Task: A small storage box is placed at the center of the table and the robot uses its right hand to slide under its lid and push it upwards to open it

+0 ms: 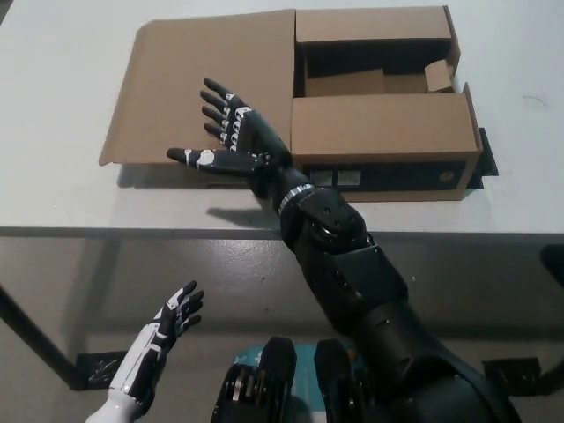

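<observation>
Hovering palm-down, fingers spread and empty, black right hand (231, 141) beside brown cardboard storage box (379, 132); lid (207, 84) folded open above white counter (53, 106); white left hand (163, 339) open, low.

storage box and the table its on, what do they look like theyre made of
Storage box: looks like plain brown cardboard, matte and unprinted apart from a wide dark band with small labels on its front; its lid is a thin flat flap folded open to the left.
Table: smooth white top with a faint sheen, probably laminate or painted board; the look leaves it open.
</observation>
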